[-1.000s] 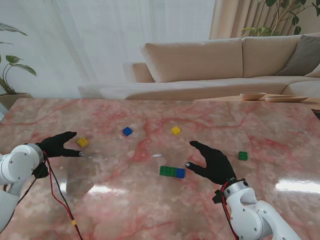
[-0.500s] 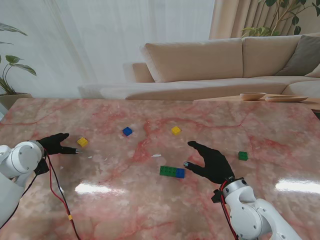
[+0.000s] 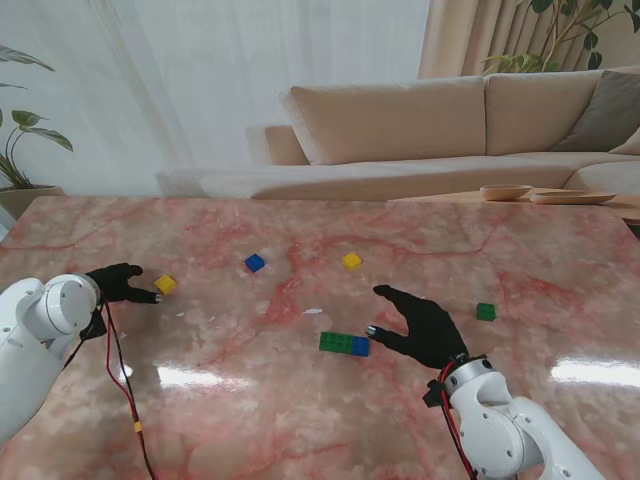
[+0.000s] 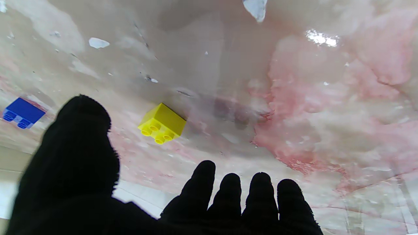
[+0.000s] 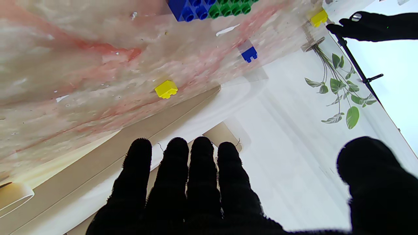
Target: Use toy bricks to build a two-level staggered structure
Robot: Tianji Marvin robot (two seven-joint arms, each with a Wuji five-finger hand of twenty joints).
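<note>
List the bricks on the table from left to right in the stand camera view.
yellow brick near the left robot hand → blue brick → joined green and blue bricks, with the other yellow brick farther from me → small green brick

Joined bricks mid-table, between left hand and right hand.

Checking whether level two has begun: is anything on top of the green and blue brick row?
Nothing sits on the green brick or the blue brick joined to it; the right wrist view shows their studs bare. The right hand hovers beside them, covering nothing.
</note>
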